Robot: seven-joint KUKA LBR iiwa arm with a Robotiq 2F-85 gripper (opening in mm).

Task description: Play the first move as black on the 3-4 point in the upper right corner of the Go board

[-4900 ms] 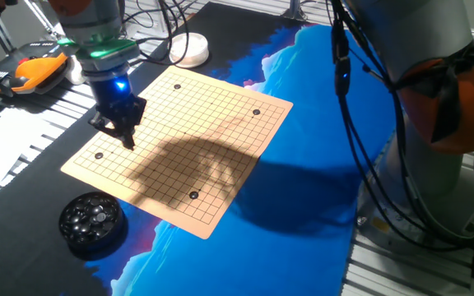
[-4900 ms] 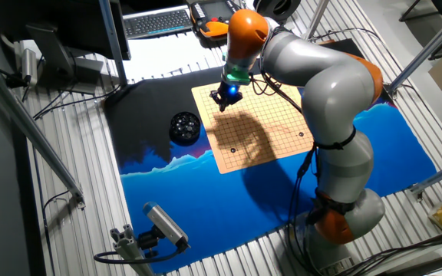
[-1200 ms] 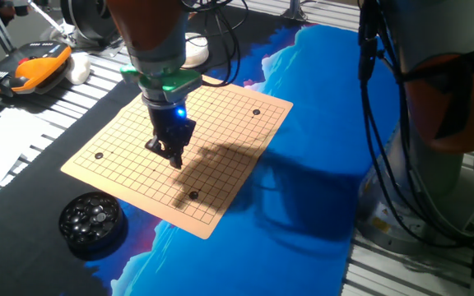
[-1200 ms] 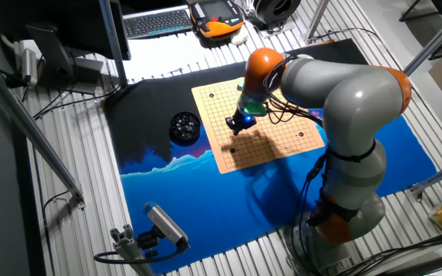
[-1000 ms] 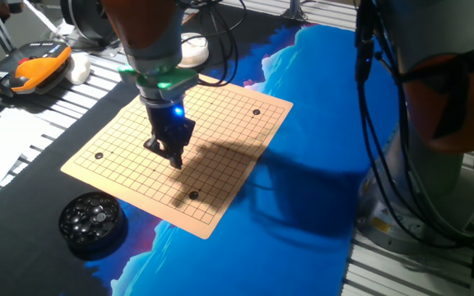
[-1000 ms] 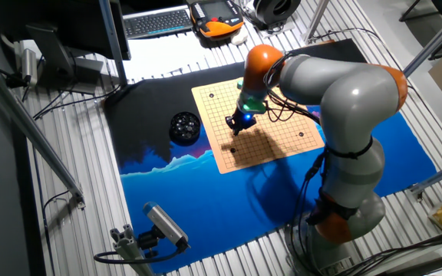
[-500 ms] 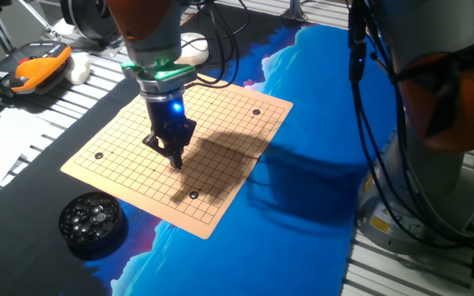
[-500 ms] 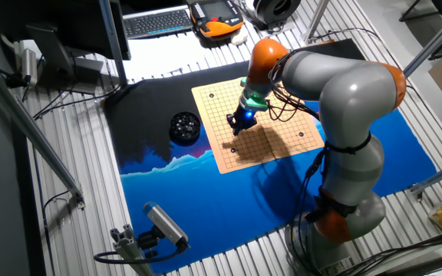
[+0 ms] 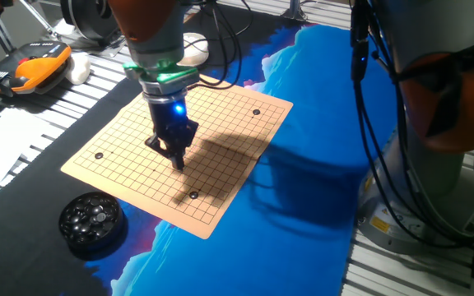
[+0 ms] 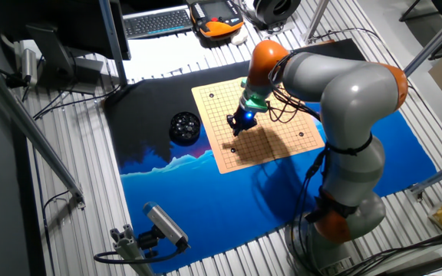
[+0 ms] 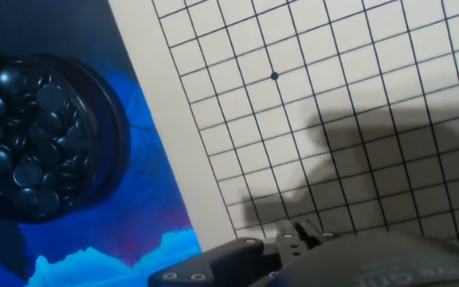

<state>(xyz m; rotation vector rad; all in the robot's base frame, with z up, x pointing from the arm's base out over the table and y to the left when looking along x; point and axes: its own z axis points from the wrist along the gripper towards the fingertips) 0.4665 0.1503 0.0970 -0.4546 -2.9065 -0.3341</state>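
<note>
The tan Go board (image 9: 220,123) lies on the blue and black mat, with a dark dot near each corner. It also shows in the other fixed view (image 10: 271,142) and in the hand view (image 11: 357,88). My gripper (image 9: 176,160) points down just above the board's middle, toward the near-left side, and also shows in the other fixed view (image 10: 234,129). Its fingertips are pinched together; I cannot see whether a stone sits between them. A round black bowl (image 9: 93,219) of black stones stands off the board's near-left corner and shows in the hand view (image 11: 30,135).
A white bowl (image 9: 190,49) stands beyond the board's far corner. An orange and black device (image 9: 31,70) and a keyboard lie at the far left. My arm's grey base (image 10: 344,207) and hanging cables (image 9: 369,123) are to the right of the board.
Over several seconds the gripper moved from above the board's left part to above its middle. In the last second it has barely shifted.
</note>
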